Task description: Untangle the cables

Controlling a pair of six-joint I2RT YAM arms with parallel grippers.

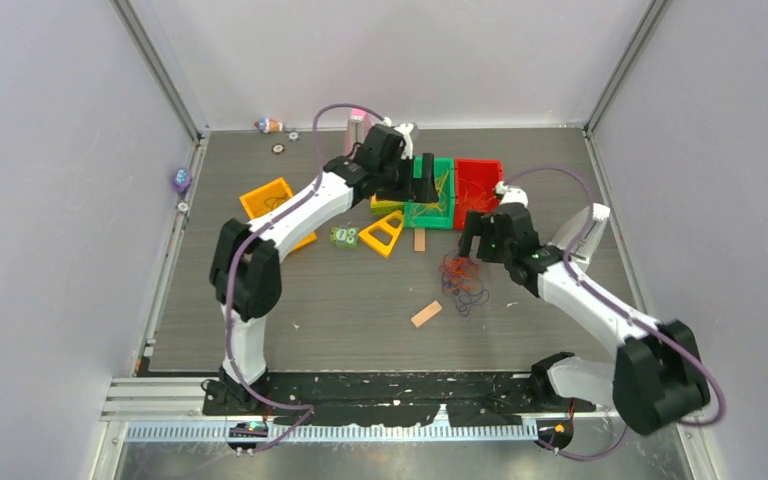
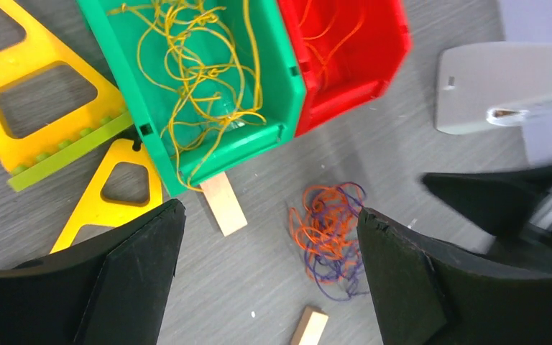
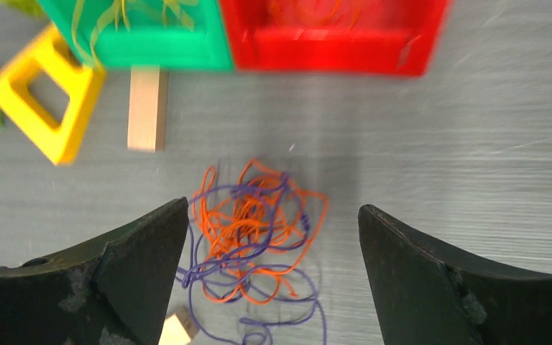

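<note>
A loose tangle of orange-red and dark purple cables [image 1: 463, 280] lies on the table in front of the bins. It also shows in the left wrist view [image 2: 328, 237] and the right wrist view [image 3: 255, 230]. Yellow cables [image 2: 201, 79] lie in the green bin [image 1: 440, 212]. A few orange cables [image 2: 334, 32] lie in the red bin [image 1: 478, 185]. My left gripper [image 1: 422, 185] is open and empty above the green bin; it also shows in its wrist view [image 2: 269, 215]. My right gripper [image 1: 480, 250] is open and empty just above the tangle, which sits left of centre between its fingers [image 3: 273, 212].
A wooden block [image 1: 420, 239] lies by the green bin's front, another [image 1: 426, 313] lies nearer me. A yellow triangle frame [image 1: 384, 232], a small green piece [image 1: 344, 236] and an orange bin [image 1: 275, 205] sit to the left. A pink bottle [image 1: 356, 130] stands at the back.
</note>
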